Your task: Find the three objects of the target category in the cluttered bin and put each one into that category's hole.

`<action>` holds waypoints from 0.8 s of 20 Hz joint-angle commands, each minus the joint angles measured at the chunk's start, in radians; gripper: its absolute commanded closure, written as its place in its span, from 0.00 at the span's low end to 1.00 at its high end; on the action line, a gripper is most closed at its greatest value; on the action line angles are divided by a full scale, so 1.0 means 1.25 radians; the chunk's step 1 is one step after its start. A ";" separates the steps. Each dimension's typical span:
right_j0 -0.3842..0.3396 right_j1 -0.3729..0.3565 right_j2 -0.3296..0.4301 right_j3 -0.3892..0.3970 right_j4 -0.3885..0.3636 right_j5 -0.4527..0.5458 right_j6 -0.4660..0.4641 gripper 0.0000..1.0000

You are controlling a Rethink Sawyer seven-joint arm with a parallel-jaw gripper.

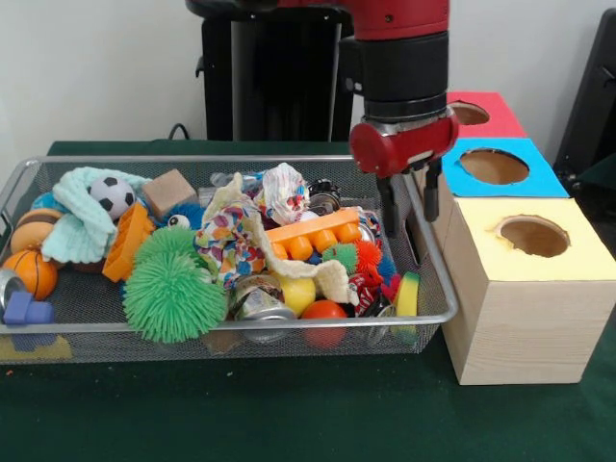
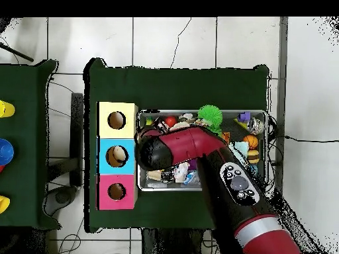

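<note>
The shallow silver wire-mesh bin with its thick metal rim [image 1: 19, 183] sits on the green-covered desk [image 1: 289, 414], filling the 9 o'clock half of the front view, and it is crowded — two spiky green rubber balls [image 1: 173, 294], a small black-and-white football [image 1: 113, 196], an orange basketball-patterned ball [image 1: 31, 272], a mint knitted cloth [image 1: 82, 226], an orange plastic toy brick with round studs, a dented tin can [image 1: 258, 300] and more lie heaped together. At 3 o'clock of the bin, touching or just beside its end wall, stand three wooden boxes, each with a round hole in its coloured top: yellow [image 1: 534, 236] nearest the camera, blue [image 1: 494, 166] behind it, red [image 1: 470, 114] farthest. The red and black arm's claw [image 1: 408, 207] hangs over the bin's 3 o'clock end, close to the rim; its two dark fingers [image 1: 389, 210] stand apart with nothing between them — spread and empty. I judge this to be the search step: no object is held, and the pictures do not tell which category is the target. The next move calls for picking one candidate out of the heap, and since things overlap, the claw would need to come down on one lying free on top, clear of the cloth and the mesh wall
</note>
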 commanded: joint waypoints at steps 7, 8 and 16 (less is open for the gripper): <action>-0.064 0.070 -0.037 0.029 0.039 0.028 0.091 0.00; -0.064 0.071 -0.039 0.024 0.037 0.029 0.089 0.00; -0.087 0.132 -0.055 0.010 -0.018 -0.047 0.071 0.00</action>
